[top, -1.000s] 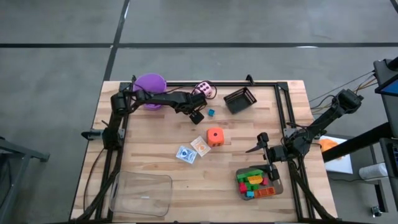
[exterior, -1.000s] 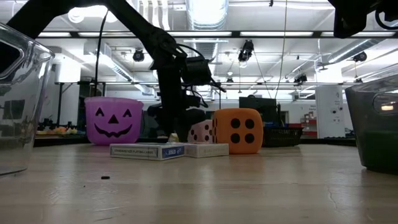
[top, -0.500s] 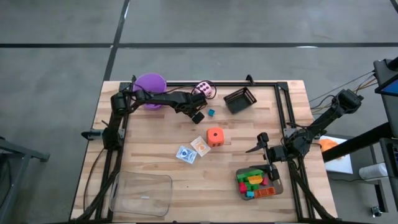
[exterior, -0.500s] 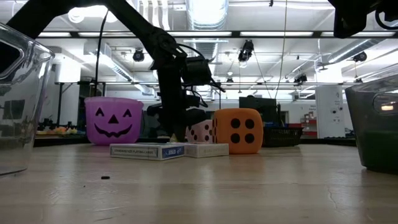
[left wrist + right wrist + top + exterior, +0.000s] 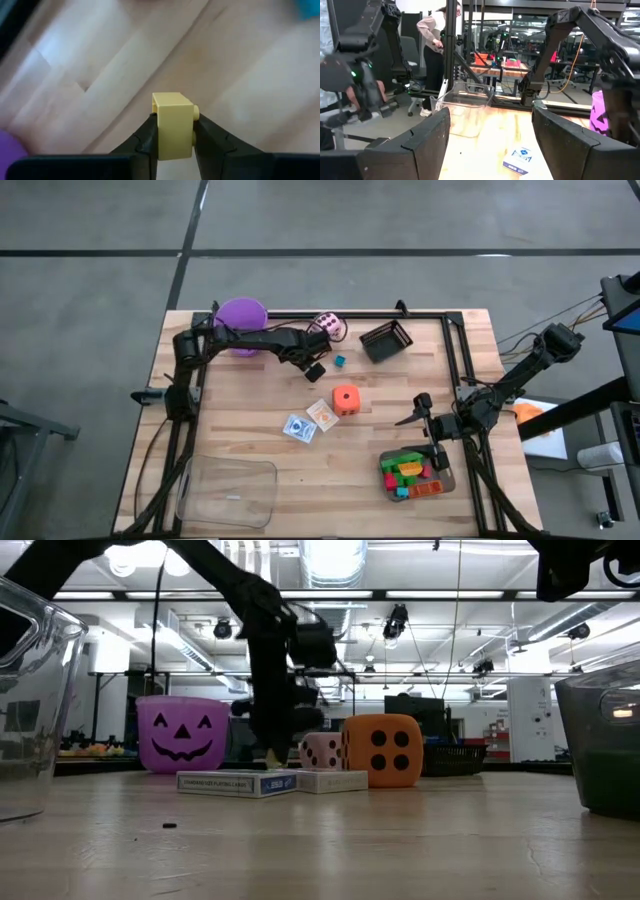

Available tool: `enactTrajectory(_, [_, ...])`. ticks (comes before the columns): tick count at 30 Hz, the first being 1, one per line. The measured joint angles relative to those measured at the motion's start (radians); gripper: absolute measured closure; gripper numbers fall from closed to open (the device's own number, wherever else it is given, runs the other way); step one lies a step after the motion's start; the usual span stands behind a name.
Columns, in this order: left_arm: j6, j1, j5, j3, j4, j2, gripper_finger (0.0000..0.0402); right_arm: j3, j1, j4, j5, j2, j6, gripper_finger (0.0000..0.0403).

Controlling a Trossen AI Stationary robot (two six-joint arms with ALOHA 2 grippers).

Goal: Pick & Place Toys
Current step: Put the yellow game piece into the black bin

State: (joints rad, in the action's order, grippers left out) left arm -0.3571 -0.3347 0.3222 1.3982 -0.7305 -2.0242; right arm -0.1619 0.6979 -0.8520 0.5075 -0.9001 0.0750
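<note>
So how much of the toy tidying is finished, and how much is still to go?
Several coloured bricks already sit in the grey tray. The left hand holds a yellow brick above the table. Still out: a small blue brick, the orange die, the pink die and two card packs. The right hand waits open near the tray.

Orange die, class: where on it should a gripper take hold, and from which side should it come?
Grip the orange die across two opposite flat faces, coming straight down from above. It sits flat on the table with its top free. The card pack lies close on one side, so the jaws would probably best close on the pair of faces that keeps them off it. The right gripper, open, is near.
</note>
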Motion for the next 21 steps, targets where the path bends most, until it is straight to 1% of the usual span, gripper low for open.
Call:
enactTrajectory(2, [0.019, 0.024, 0.01, -0.001, 0.015, 0.032, 0.0314, 0.002, 0.0, 0.0, 0.0, -0.007, 0.0, 0.0124])
enactTrajectory(4, [0.048, 0.056, 0.023, -0.019, 0.072, 0.071, 0.0314, 0.003, 0.0, 0.0, 0.0, -0.022, 0.0, 0.0124])
enactTrajectory(6, [0.087, 0.094, 0.022, -0.051, 0.159, 0.115, 0.0314, 0.003, -0.001, -0.009, 0.0, -0.044, 0.0, 0.0124])
enactTrajectory(8, [0.122, 0.14, 0.02, -0.104, 0.28, 0.167, 0.0314, 0.004, -0.004, -0.03, 0.0, -0.073, 0.0, 0.0124])
enactTrajectory(11, [0.188, 0.213, -0.03, -0.215, 0.518, 0.249, 0.0314, 0.004, -0.014, -0.115, -0.001, -0.131, 0.006, 0.0124])
enactTrajectory(16, [0.299, 0.33, -0.141, -0.468, 1.059, 0.361, 0.0314, 0.003, -0.069, -0.282, 0.002, -0.261, 0.029, 0.0124])
enactTrajectory(19, [0.316, 0.373, -0.19, -0.602, 1.378, 0.395, 0.0314, -0.007, -0.126, -0.351, 0.008, -0.345, 0.027, 0.0124])
enactTrajectory(21, [0.317, 0.386, -0.214, -0.664, 1.524, 0.402, 0.0314, -0.036, -0.165, -0.368, 0.01, -0.399, 0.017, 0.0124])
